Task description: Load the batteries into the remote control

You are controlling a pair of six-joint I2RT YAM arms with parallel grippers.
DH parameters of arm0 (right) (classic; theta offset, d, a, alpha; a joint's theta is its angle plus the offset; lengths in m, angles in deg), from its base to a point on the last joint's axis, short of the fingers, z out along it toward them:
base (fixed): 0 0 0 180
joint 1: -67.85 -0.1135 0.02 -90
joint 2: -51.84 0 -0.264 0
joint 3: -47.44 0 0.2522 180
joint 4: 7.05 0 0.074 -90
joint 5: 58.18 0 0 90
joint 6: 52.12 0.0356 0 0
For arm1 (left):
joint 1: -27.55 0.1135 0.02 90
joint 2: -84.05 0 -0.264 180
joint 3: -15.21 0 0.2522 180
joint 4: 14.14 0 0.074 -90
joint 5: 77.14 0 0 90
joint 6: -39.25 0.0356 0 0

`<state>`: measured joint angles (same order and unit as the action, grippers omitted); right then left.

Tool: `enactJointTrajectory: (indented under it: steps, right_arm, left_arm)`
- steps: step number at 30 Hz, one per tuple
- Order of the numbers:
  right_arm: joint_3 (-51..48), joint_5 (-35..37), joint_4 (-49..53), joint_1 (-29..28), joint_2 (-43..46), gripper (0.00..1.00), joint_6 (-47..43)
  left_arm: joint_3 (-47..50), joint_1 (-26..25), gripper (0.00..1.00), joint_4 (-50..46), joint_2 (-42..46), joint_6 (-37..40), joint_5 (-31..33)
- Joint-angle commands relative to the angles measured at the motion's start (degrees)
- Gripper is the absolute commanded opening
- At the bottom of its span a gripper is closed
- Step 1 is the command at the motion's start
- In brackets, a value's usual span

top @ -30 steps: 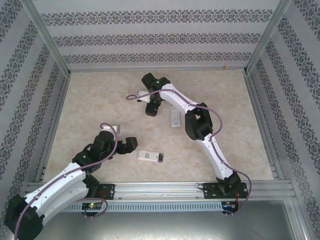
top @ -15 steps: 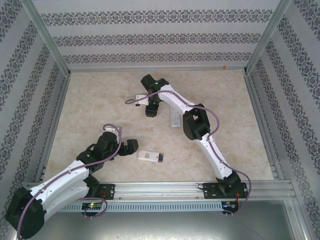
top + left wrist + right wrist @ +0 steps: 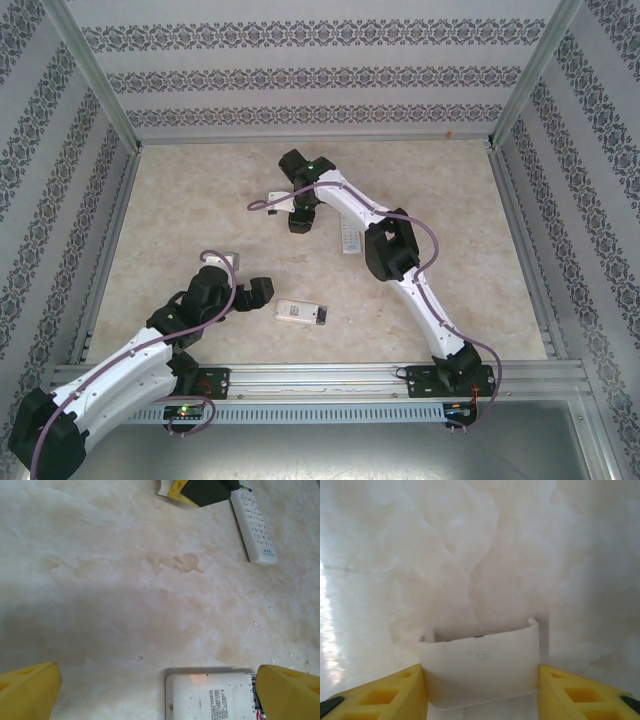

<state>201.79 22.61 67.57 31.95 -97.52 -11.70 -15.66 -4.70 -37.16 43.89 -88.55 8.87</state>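
Observation:
A white remote control (image 3: 301,313) lies back-up near the front of the table; its label and the edge of its battery bay show in the left wrist view (image 3: 212,697). My left gripper (image 3: 262,291) (image 3: 158,692) hovers open just left of it, and the right finger (image 3: 287,692) overlaps the remote's bay end. My right gripper (image 3: 298,220) (image 3: 480,697) is farther back, shut on a white curved battery cover (image 3: 480,667) held just above the table. No batteries are in view.
A second white remote with buttons up (image 3: 350,237) (image 3: 256,527) lies beside the right forearm. Aluminium rails (image 3: 110,230) and patterned walls enclose the marble table. Bare tabletop (image 3: 125,590) stretches between the two grippers.
My right gripper has drifted slightly left with the cover. The left arm has shifted only a little beside the near remote.

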Motion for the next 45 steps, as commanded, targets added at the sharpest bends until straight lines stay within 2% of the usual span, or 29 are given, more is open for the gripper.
enactJointTrajectory:
  steps: [1, 4, 11, 15, 20, 24, 30, 45]
  right_arm:
    - [-3.84, -2.71, -0.73, -0.5, 9.5, 0.55, 6.4]
    - [-13.27, -3.2, -3.19, -0.54, 16.39, 0.56, 12.11]
    - [-43.94, -0.38, -12.56, -3.68, 34.73, 0.61, 30.7]
    - [-58.11, 3.55, -15.24, -8.15, 43.85, 0.6, 40.57]
    - [-70.19, 8.06, -17.37, -15.58, 50.39, 0.6, 45.57]
    - [-74.56, 11.0, -17.53, -19.41, 51.45, 0.6, 47.95]
    - [-77.39, 13.3, -20.7, -24.13, 51.23, 0.62, 46.5]
    - [-79.02, 9.71, -23.35, -26.74, 49.15, 0.63, 42.16]
  left_arm:
    - [-0.36, 0.26, 1.0, -1.32, 1.71, 0.78, 1.21]
    - [-0.41, 0.24, 1.0, -2.03, 3.35, 0.81, 1.73]
    - [-3.96, 0.41, 1.0, -6.26, 5.62, 2.63, 3.18]
    - [-5.24, 0.54, 1.0, -7.44, 5.82, 3.35, 3.8]
    - [-4.91, 0.82, 1.0, -7.05, 6.06, 2.01, 3.25]
    - [-4.61, 0.95, 1.0, -6.75, 6.4, 0.46, 2.17]
    - [-4.28, 0.94, 1.0, -7.46, 7.37, -1.03, 1.53]
    - [-3.73, 0.95, 1.0, -9.38, 8.85, -3.28, 0.77]
